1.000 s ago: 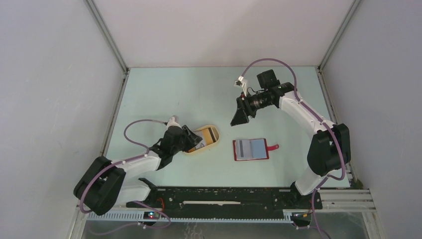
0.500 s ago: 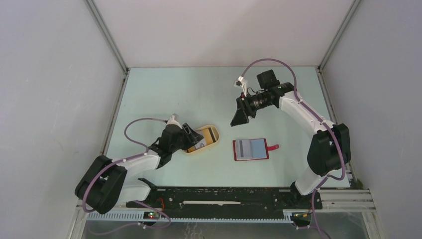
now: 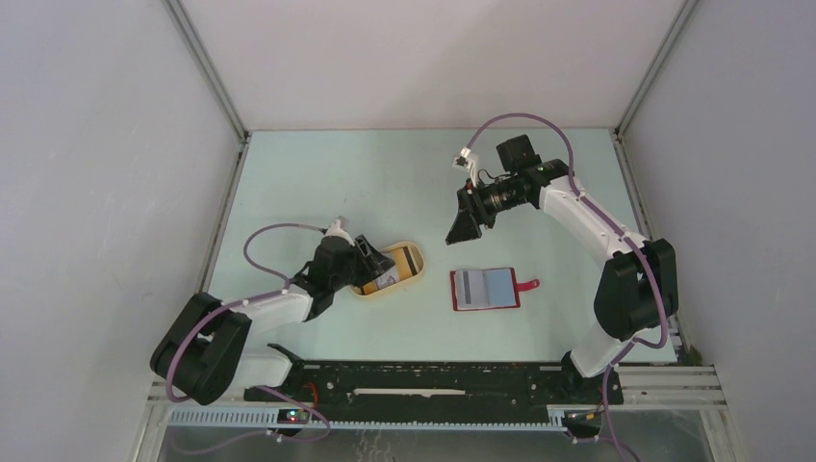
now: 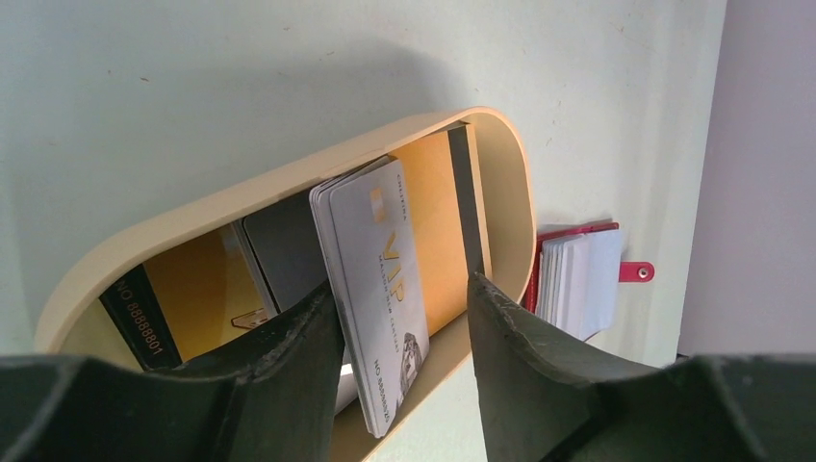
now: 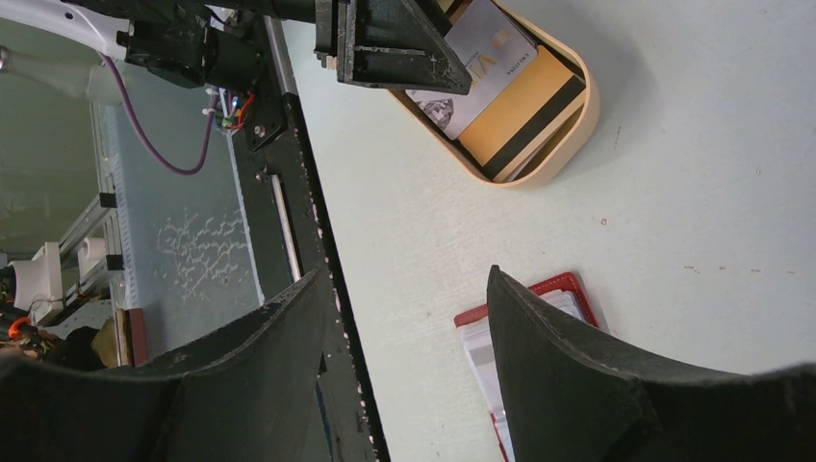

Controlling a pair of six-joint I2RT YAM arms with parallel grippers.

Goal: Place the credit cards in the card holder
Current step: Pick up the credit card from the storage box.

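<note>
Left end effector (image 4: 399,287) parted, right (image 5: 405,273) likewise

Left arm nudges in at the tray

In the overhead view the left arm (image 3: 269,306) now sits a little further right than a second ago. Its purple cable (image 3: 252,252) loop shifts with it, and the left gripper (image 4: 402,289) edges slightly forward over the beige tray (image 3: 421,265), jaws spread somewhat wider.

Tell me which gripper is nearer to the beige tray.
Left. The left gripper is at the tray's left end; the right gripper hovers apart, beyond its right end.
</note>
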